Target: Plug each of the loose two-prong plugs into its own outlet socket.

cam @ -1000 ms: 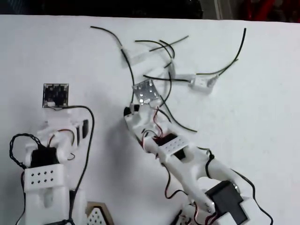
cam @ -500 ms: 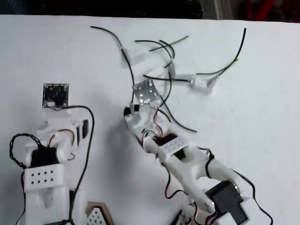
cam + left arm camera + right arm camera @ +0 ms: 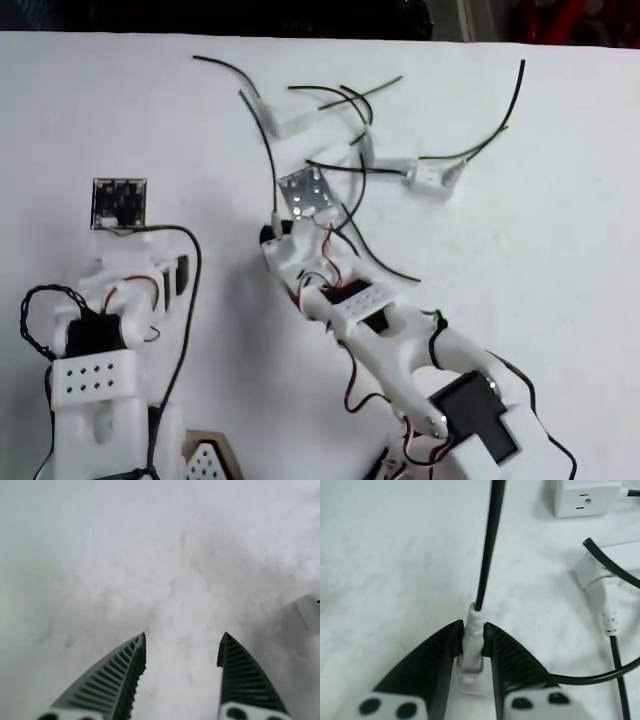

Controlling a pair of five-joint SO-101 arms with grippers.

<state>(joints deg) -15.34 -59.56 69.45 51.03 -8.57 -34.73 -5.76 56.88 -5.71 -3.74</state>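
- right gripper [image 3: 473, 626] clenched on a white two-prong plug [image 3: 471, 652], fingers on its sides, black cord [image 3: 489, 545] running straight out ahead; prongs hidden
- high view: that gripper sits near table centre, metal plate [image 3: 308, 193] just beside it at 1 o'clock
- socket [image 3: 587, 499] ahead of the held plug shows a bare face, nothing seated
- high view has a white block [image 3: 290, 122] at 12 o'clock from the gripper and a second white block [image 3: 428, 178] at 2 o'clock, both among crossed cords; the 12 o'clock one is probably the socket the wrist camera sees, not sure
- plug [image 3: 592, 575] near that socket is seated in another white block, own cord attached, untouched
- left gripper [image 3: 183, 636] released, jaws spread over bare table [image 3: 150, 555], holding nothing
- left arm is parked at 9 o'clock of the table, black patterned tile [image 3: 119, 202] at its 12 o'clock
- progress, my read: at least one plug seated; one in hand
- left to do: carry the held plug to a free socket, line the prongs up with the slots, push home, then repeat for the rest
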